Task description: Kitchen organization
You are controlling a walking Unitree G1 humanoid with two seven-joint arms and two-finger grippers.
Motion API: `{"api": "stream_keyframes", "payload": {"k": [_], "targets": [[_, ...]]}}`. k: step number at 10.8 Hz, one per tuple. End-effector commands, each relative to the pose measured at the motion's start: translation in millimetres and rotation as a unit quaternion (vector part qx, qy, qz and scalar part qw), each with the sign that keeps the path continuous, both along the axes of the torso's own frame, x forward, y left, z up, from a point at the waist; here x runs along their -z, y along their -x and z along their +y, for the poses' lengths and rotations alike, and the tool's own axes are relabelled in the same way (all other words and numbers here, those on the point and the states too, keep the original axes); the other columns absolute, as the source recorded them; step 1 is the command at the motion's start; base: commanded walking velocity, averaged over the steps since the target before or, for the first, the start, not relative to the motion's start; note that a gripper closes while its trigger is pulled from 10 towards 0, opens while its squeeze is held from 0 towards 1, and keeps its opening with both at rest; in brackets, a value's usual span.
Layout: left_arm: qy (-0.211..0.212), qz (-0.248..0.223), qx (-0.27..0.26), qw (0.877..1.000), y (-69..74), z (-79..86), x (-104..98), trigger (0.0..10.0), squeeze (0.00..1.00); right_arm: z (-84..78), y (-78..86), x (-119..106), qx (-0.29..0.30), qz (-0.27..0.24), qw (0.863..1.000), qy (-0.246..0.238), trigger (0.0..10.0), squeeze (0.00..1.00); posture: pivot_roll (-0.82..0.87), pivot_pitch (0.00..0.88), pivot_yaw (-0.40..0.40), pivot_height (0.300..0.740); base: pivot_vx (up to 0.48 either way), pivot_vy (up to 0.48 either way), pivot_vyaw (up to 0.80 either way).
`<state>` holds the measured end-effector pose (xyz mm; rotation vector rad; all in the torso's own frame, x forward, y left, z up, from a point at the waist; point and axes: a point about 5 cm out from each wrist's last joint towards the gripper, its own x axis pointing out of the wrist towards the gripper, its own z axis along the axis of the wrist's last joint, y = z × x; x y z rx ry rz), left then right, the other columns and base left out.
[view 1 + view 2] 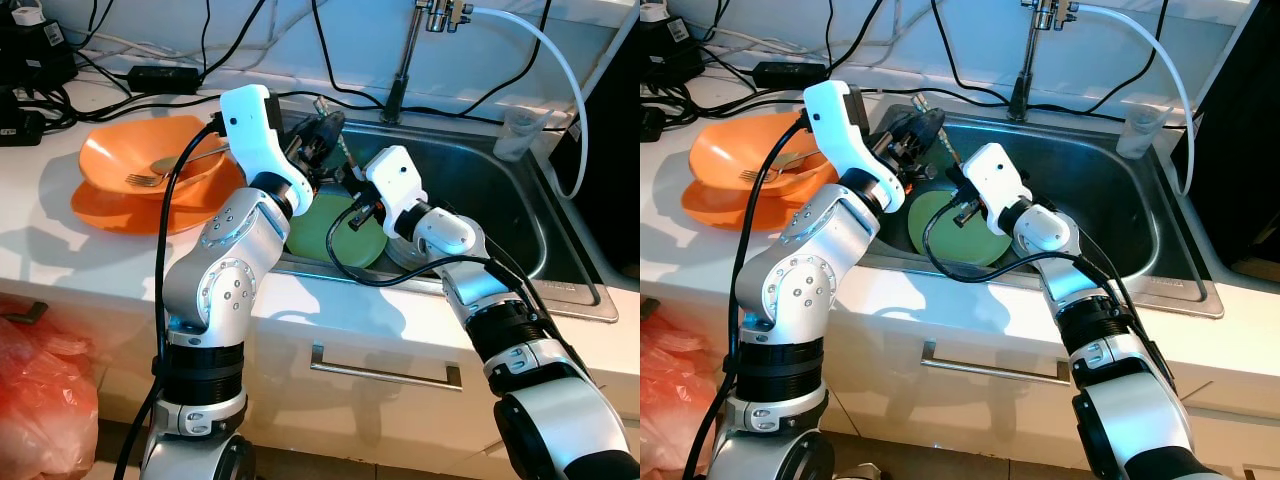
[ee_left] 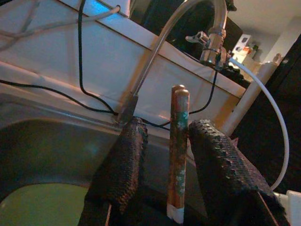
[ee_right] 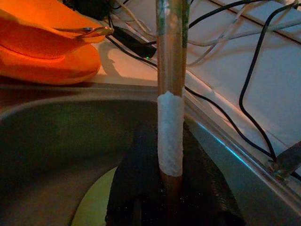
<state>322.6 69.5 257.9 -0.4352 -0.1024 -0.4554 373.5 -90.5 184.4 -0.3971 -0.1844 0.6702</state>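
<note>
Two grippers over one steel sink (image 1: 560,255).
Right gripper (image 3: 162,188) clamps a pair of wooden chopsticks (image 2: 178,150), which stand between the left gripper's (image 2: 160,160) parted textured fingers; one round green plate (image 1: 335,235) below.

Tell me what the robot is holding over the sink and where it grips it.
A pair of chopsticks. The right gripper holds them near the white-wrapped end; the left gripper brackets the other end, jaws apart.

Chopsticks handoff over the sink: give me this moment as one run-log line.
chopsticks: over sink | left gripper: fingers open around them | right gripper: shut on their taped end | green plate: in basin below
</note>
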Motion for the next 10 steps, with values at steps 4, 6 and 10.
{"api": "stream_keyframes", "payload": {"k": [4, 6, 10], "targets": [[0.004, -0.006, 0.001, 1.000, 1.5, 6.3, 2.1, 10.0, 1.00, -6.7, -1.4, 1.0, 0.011, 0.005, 1.000, 0.000, 10.0, 0.00, 0.05, 0.000, -0.052, 0.740, 0.000, 0.000, 0.00], [-0.001, -0.004, 0.014, 1.000, 5.0, 7.5, 7.1, 10.0, 1.00, -7.3, -1.3, 2.3, 0.013, 0.007, 1.000, 0.000, 10.0, 0.00, 0.06, 0.000, -0.050, 0.740, 0.000, 0.000, 0.00], [-0.020, -0.009, 0.077, 0.997, 12.7, 6.8, 8.9, 10.0, 1.00, -14.1, -2.1, 7.3, 0.027, 0.015, 0.999, 0.011, 10.0, 0.00, 0.06, 0.000, -0.045, 0.740, 0.000, 0.000, 0.00]]}}
